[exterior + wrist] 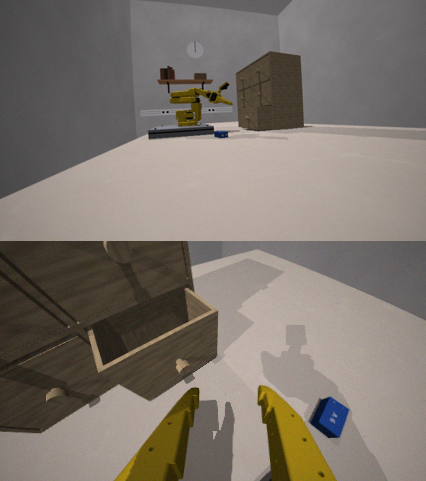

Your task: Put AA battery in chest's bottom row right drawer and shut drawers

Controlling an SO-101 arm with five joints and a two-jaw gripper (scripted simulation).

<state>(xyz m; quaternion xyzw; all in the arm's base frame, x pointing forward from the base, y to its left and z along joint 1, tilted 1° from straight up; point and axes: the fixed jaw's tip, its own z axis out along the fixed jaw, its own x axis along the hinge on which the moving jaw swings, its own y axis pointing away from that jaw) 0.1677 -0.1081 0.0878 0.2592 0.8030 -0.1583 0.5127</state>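
The wooden chest (271,92) stands on the table to the right of my arm. One bottom-row drawer (155,348) is pulled out and open; in the wrist view it is to the right of a shut drawer with a round knob (55,393). The part of its inside that I see is dark and shows no battery. The AA battery is not in view. My gripper (227,396) hovers above the table in front of the open drawer's knob (182,364), fingers apart with nothing between them. It also shows in the exterior view (228,103).
A blue 9 V block battery (330,416) lies on the table right of my fingers; it also shows in the exterior view (221,134) beside my base plate (181,130). The other drawers look shut.
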